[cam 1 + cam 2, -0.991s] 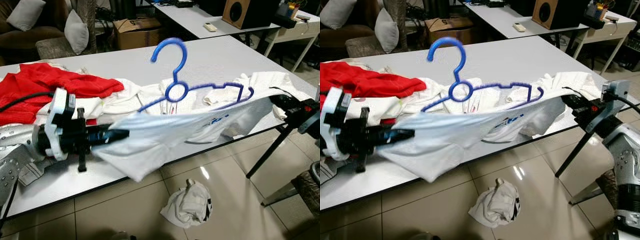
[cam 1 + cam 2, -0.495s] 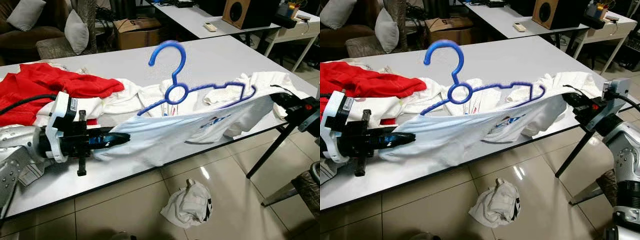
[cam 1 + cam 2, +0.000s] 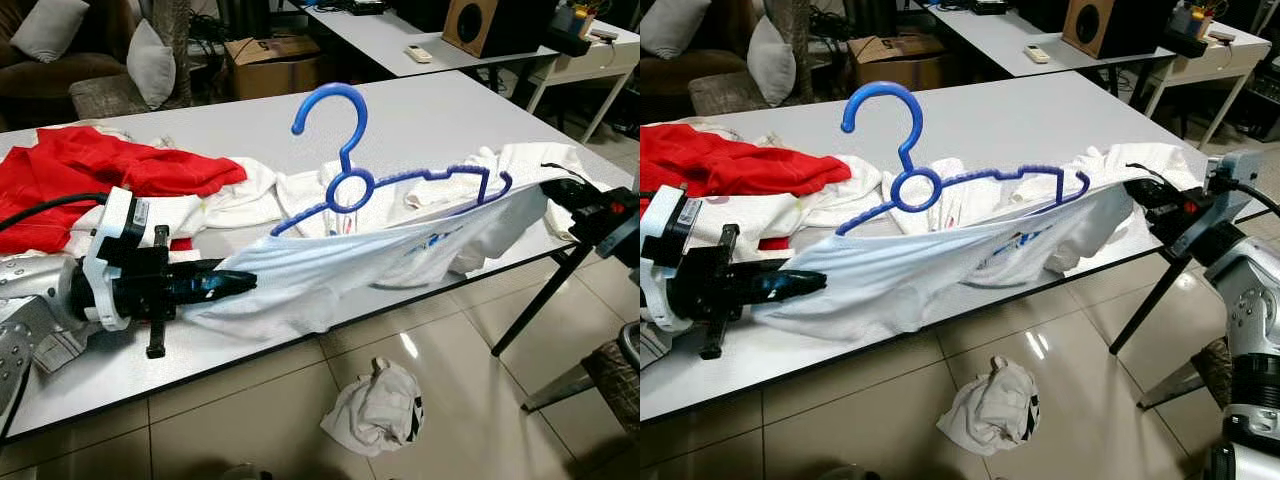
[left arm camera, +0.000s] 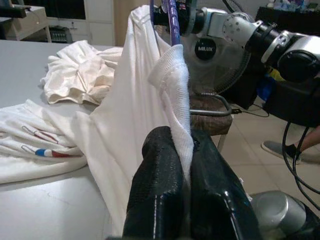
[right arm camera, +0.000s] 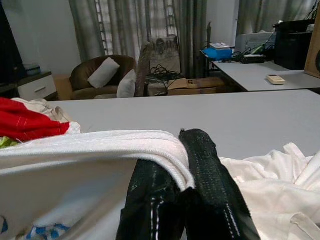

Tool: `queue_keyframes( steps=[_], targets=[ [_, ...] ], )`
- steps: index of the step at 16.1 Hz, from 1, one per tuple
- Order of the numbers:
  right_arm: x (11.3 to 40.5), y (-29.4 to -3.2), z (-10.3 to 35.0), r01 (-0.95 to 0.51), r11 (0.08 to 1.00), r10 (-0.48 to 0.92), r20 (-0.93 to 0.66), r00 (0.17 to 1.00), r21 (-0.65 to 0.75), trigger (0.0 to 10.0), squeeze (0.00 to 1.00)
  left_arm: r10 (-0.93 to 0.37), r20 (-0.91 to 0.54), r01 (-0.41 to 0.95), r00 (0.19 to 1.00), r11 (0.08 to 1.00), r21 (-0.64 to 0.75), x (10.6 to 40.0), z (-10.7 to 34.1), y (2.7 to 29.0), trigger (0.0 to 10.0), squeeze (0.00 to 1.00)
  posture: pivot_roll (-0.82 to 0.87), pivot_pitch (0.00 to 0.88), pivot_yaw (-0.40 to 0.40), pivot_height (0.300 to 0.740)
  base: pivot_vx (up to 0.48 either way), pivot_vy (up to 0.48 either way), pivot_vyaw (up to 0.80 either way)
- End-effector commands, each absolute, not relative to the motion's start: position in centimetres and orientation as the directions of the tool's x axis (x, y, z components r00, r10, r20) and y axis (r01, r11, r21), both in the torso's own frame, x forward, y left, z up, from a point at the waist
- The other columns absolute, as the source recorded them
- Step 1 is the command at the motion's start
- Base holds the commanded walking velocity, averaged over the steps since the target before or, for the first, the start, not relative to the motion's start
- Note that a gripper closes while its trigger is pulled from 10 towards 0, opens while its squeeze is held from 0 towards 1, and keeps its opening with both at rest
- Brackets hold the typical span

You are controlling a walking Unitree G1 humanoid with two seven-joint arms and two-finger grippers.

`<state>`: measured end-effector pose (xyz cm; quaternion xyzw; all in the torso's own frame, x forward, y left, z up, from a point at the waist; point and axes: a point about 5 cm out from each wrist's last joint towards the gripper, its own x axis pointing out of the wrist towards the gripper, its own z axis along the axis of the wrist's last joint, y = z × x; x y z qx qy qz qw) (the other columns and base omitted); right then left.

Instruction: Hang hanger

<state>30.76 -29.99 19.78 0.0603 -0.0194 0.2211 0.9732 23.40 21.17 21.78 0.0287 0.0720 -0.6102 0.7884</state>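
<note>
A blue plastic hanger (image 3: 345, 165) stands upright inside a white T-shirt (image 3: 350, 262) stretched over the front edge of the grey table (image 3: 420, 120). My left gripper (image 3: 238, 283) is shut on the shirt's collar at its left end; the left wrist view has both black fingers (image 4: 160, 165) pinching the ribbed collar (image 4: 175, 85). My right gripper (image 3: 1145, 190) is shut on the shirt's right end, with white cloth (image 5: 125, 145) clamped between its fingers (image 5: 200, 155). The hanger's hook (image 3: 885, 105) points up, held by nothing but the shirt.
A red garment (image 3: 80, 170) and more white clothes (image 3: 240, 200) lie on the table behind the shirt. A crumpled white cloth (image 3: 380, 405) lies on the tiled floor. A black table leg stands at the right. A second table, speaker and cardboard box stand behind.
The left gripper has barely moved. The hanging fold has risen, and the hanger has shifted a little left.
</note>
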Motion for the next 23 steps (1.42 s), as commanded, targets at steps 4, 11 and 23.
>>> queue_keyframes(
  steps=[4,11,23],
  targets=[
    [30.6,-31.3,21.1,-0.382,0.922,0.377,0.082,0.923,0.065,0.0,0.0,-0.9,-0.268,0.938,0.344,0.345,0.047,24.4,21.0,21.9,0.0,0.0,-0.13,0.0,-0.008,0.74,0.0,0.0,0.0],
    [29.9,-27.7,21.6,-0.566,0.825,0.565,0.047,0.824,0.006,0.0,0.0,-0.809,-0.323,0.87,0.492,0.441,0.22,26.9,20.7,21.9,0.0,0.0,-0.13,0.0,0.003,0.74,0.0,0.0,0.0],
    [29.2,-31.9,21.1,-0.46,0.888,0.46,-0.01,0.888,0.018,0.0,0.0,-0.76,-0.277,0.809,0.588,0.56,0.182,26.8,20.7,26.6,0.0,0.0,-0.13,0.0,-0.005,0.74,0.0,0.0,0.0]
  ],
)
